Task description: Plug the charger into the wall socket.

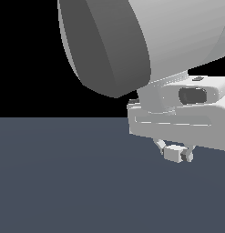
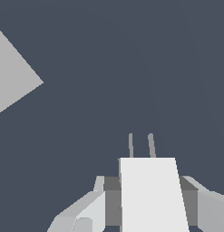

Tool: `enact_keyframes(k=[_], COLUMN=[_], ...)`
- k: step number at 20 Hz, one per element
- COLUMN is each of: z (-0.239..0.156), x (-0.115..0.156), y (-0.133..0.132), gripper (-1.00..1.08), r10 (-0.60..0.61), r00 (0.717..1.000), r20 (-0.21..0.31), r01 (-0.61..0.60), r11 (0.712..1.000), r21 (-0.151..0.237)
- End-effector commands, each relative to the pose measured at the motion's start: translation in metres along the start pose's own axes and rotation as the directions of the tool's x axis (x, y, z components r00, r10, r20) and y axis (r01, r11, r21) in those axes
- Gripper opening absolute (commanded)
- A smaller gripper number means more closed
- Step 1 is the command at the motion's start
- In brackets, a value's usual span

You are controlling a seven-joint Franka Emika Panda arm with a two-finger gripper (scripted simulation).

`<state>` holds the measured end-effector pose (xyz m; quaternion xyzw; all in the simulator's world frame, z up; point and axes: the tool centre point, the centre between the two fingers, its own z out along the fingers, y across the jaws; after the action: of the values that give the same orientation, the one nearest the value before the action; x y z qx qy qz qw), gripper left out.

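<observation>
The charger (image 1: 172, 153) (image 2: 152, 195) is a small off-white block held between the fingers of my gripper (image 1: 175, 154) (image 2: 149, 204), which is shut on it. Two thin grey prongs (image 2: 140, 145) stick out of its front end. In the exterior view the block hangs a little above the dark floor, under the large grey arm. A light-grey flat corner (image 2: 13, 81) at the edge of the wrist view looks like part of the wall socket; its centre dots are out of view. The socket is not seen in the exterior view.
The arm's big grey link (image 1: 132, 41) fills the upper part of the exterior view and hides what lies behind it. A dark blue-grey floor (image 1: 63, 182) spreads under the gripper.
</observation>
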<state>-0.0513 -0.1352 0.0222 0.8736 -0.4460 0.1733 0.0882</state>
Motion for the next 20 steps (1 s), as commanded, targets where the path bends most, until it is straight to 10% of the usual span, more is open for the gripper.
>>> enact_keyframes(k=[1,9,20], z=[-0.005,-0.028,-0.062], x=[0.002,0.007,0.009], y=[-0.003,-0.017,-0.034], gripper=[-1.0,-1.0,-1.0], r10=[-0.047,-0.258,-0.527], r00=[0.999,0.966,0.847], r20=[-0.002,-0.021,-0.073], r01=[0.047,0.259,0.529], r11=[0.999,0.96,0.821], r21=[0.02,0.107,0.215])
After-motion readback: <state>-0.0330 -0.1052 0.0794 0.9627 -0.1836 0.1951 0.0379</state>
